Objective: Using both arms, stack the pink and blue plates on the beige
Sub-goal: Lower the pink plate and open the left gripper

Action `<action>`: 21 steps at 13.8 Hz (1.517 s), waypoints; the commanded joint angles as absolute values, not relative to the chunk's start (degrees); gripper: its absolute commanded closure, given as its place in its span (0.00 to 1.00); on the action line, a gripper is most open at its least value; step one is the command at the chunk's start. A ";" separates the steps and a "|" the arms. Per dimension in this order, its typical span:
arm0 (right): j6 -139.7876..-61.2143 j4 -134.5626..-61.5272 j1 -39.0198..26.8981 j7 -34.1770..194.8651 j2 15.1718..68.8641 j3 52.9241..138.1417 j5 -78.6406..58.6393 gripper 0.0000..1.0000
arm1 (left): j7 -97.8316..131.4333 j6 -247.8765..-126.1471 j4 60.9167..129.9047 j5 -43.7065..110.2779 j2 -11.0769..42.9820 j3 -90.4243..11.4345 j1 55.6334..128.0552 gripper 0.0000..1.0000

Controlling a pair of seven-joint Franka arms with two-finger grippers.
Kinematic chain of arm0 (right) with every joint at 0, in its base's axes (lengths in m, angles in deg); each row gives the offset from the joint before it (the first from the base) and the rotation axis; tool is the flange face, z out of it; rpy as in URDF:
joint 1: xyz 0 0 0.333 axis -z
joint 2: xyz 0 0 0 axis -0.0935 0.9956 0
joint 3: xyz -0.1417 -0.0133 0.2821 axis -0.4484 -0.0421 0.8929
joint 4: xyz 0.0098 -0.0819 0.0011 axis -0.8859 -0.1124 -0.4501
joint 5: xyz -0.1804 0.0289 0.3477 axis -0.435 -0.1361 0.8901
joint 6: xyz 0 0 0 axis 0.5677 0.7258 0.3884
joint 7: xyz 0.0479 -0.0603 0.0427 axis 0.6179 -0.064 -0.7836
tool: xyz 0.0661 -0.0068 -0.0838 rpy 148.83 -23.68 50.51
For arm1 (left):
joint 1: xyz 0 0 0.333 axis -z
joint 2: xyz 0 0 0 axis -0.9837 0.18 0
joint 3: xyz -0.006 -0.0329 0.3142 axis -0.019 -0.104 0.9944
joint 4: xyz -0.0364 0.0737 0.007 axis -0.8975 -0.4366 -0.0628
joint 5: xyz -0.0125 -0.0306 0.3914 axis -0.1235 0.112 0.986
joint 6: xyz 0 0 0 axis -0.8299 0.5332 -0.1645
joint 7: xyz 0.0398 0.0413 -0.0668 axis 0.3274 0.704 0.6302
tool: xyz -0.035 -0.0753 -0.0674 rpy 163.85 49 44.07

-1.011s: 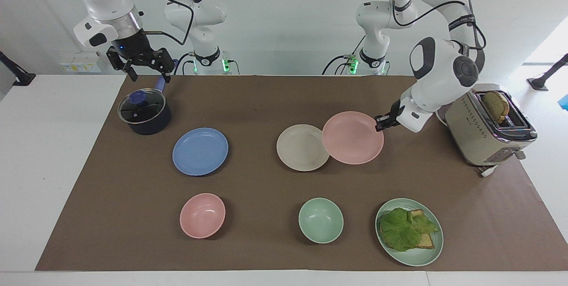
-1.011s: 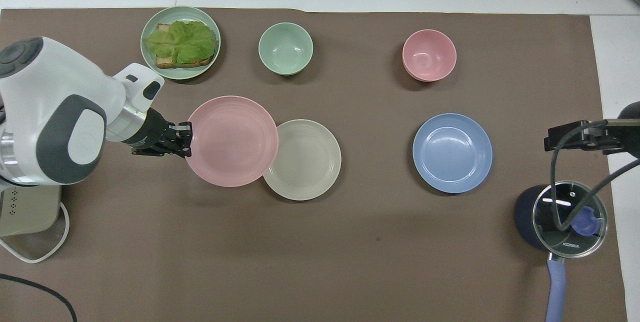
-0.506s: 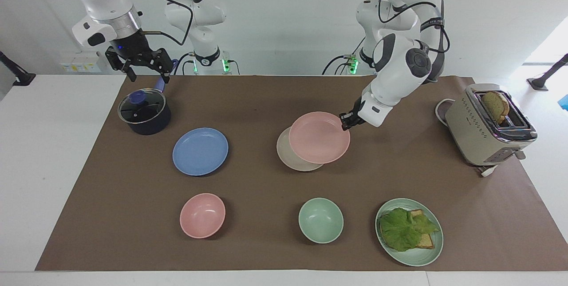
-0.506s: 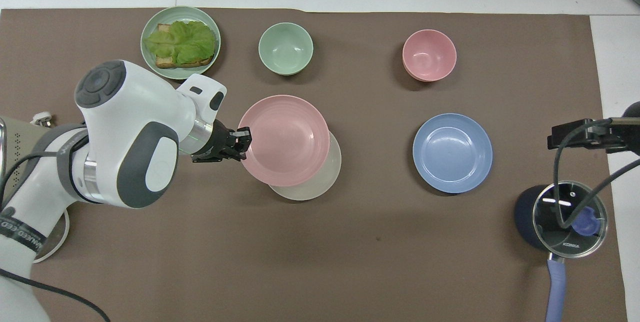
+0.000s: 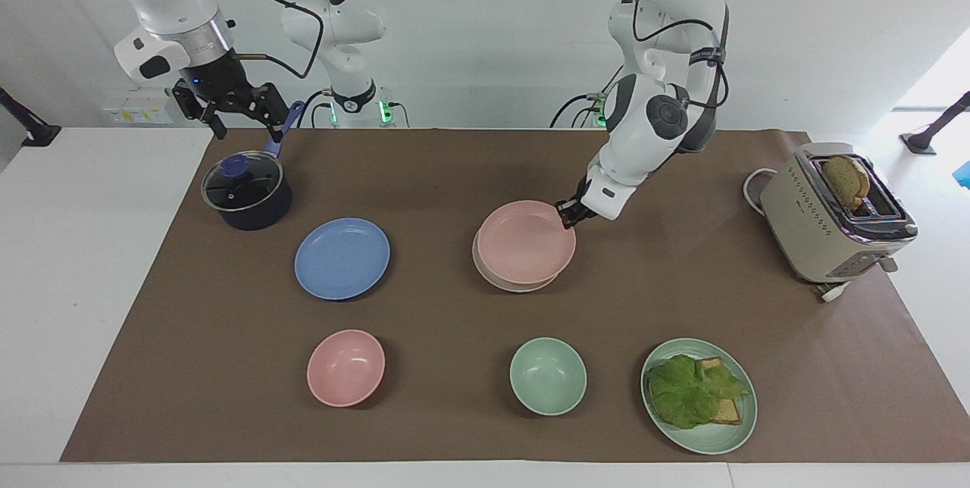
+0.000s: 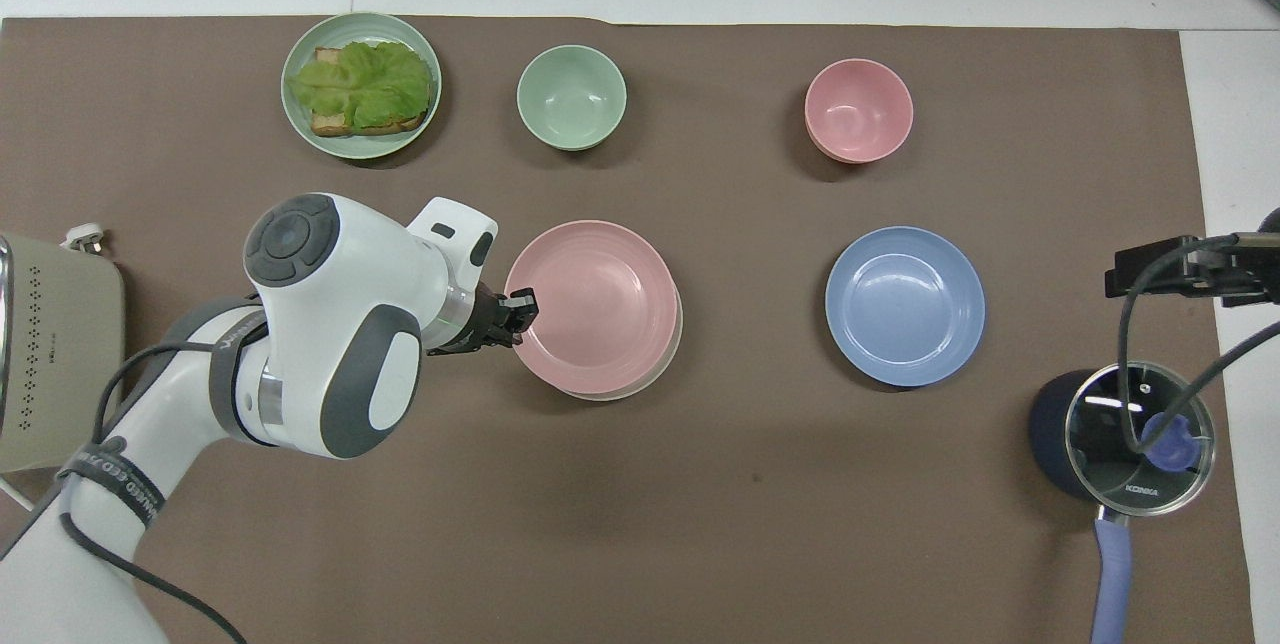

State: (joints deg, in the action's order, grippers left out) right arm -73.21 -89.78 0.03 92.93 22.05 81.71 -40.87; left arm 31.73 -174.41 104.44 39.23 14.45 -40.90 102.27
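The pink plate (image 5: 525,242) (image 6: 592,306) sits almost squarely over the beige plate (image 5: 509,288) (image 6: 655,379), of which only a thin crescent of rim shows. My left gripper (image 5: 567,217) (image 6: 522,309) is shut on the pink plate's rim, on the side toward the left arm's end of the table. The blue plate (image 5: 342,258) (image 6: 905,306) lies flat on the mat toward the right arm's end. My right gripper (image 5: 241,118) (image 6: 1170,266) hangs open and holds nothing, above the pot.
A dark pot with a glass lid (image 5: 245,190) (image 6: 1135,434) stands under the right gripper. A pink bowl (image 5: 345,367), a green bowl (image 5: 547,376) and a green plate with toast and lettuce (image 5: 699,395) line the edge farthest from the robots. A toaster (image 5: 830,215) stands at the left arm's end.
My left arm carried the pink plate sideways from beside the beige plate to over it and lowered it. The right gripper stayed still above the pot.
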 commanded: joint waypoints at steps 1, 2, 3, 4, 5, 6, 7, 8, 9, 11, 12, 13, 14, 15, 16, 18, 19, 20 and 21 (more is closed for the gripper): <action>-73.52 -89.30 0.62 91.51 22.46 81.83 -40.50 0.00 | 32.56 -177.56 106.97 38.21 13.19 -39.89 104.24 1.00; -73.52 -89.30 0.62 91.59 22.46 81.83 -40.50 0.00 | 32.56 -177.48 107.06 38.21 13.10 -39.89 104.24 1.00; -73.52 -89.30 0.62 91.59 22.46 81.83 -40.50 0.00 | 32.56 -177.48 107.06 38.21 13.10 -39.98 104.32 1.00; -73.52 -89.30 0.62 91.59 22.46 81.83 -40.50 0.00 | 32.65 -177.56 107.06 38.21 13.19 -39.98 104.32 1.00; -73.52 -89.39 0.62 91.59 22.46 81.83 -40.50 0.00 | 32.65 -177.56 106.97 38.21 13.19 -39.98 104.50 1.00; -73.52 -89.65 0.62 91.59 22.28 81.83 -40.42 0.00 | 32.47 -177.48 106.97 38.21 13.19 -39.90 104.41 1.00; -73.52 -89.65 0.62 91.59 22.28 81.83 -40.41 0.00 | 32.12 -177.56 106.97 38.21 13.19 -39.89 104.41 1.00; -73.61 -89.65 0.62 91.59 22.28 81.83 -40.41 0.00 | 31.86 -177.56 106.89 38.21 13.27 -39.89 104.24 0.98; -73.52 -89.65 0.62 91.59 22.28 81.83 -40.41 0.00 | 31.59 -177.56 106.89 38.21 13.27 -39.89 104.06 0.65; -73.52 -89.74 0.62 91.59 22.28 81.83 -40.41 0.00 | 31.59 -177.56 106.62 38.21 13.36 -39.89 103.97 0.15; -73.52 -89.74 0.62 91.59 22.20 81.83 -40.33 0.00 | 31.68 -177.56 106.62 38.21 13.36 -39.89 103.97 0.04; -73.52 -89.74 0.62 91.59 22.28 81.83 -40.33 0.00 | 31.59 -177.56 106.54 38.29 13.36 -39.89 103.97 0.00; -73.52 -89.74 0.62 91.59 22.20 81.83 -40.33 0.00 | 31.77 -177.56 106.36 38.30 13.45 -39.89 103.97 0.00; -73.52 -89.92 0.62 91.59 22.11 81.83 -40.33 0.00 | 31.59 -177.56 106.10 38.21 13.54 -39.89 103.97 0.00; -73.52 -90.00 0.62 91.59 22.11 81.83 -40.33 0.00 | 31.42 -177.56 105.66 38.29 13.63 -39.81 103.80 0.00; -73.78 -91.23 0.71 91.59 21.50 81.83 -40.06 0.00 | 31.41 -176.07 103.47 38.64 14.24 -39.72 103.54 0.00; -74.74 -92.28 0.71 91.68 20.79 81.83 -40.06 0.00 | 31.33 -174.59 102.76 39.08 13.63 -39.46 102.92 0.00; -76.14 -93.60 0.79 91.60 20.79 81.83 -40.06 0.00 | 31.24 -171.79 101.10 39.35 13.10 -39.37 101.79 0.00; -77.89 -95.09 0.79 91.59 20.79 81.83 -39.98 0.00 | 29.24 -168.02 99.35 41.00 12.75 -39.37 99.77 0.00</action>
State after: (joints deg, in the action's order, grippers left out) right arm -74.43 -91.21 0.03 92.93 22.01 81.70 -40.84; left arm 31.63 -174.18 102.30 39.55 14.04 -39.74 102.54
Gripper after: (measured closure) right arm 0.000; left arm 0.000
